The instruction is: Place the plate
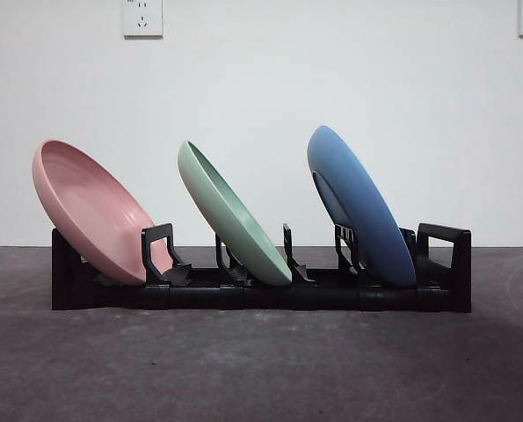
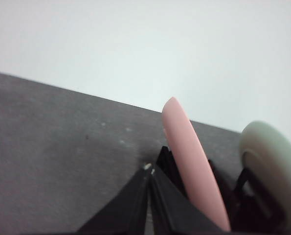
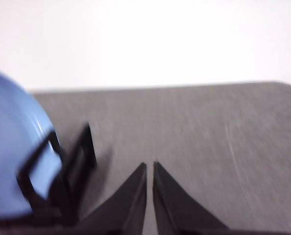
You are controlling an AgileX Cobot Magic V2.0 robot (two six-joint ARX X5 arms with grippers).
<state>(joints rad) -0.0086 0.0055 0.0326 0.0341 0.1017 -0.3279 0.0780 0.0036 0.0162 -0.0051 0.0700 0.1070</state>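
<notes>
Even, soft light in the front view, sharp focus, faint shadow under the black rack (image 1: 261,297) at lower centre, both wrist views soft and blurred, blue plate (image 3: 13,147) smeared at left, white wall (image 3: 150,39) overexposed across the top.

front: low, level, near rack (image 1: 261,294) | wrists: rack ends

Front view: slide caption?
Pink plate, green plate and blue plate lean in a black rack.
</notes>
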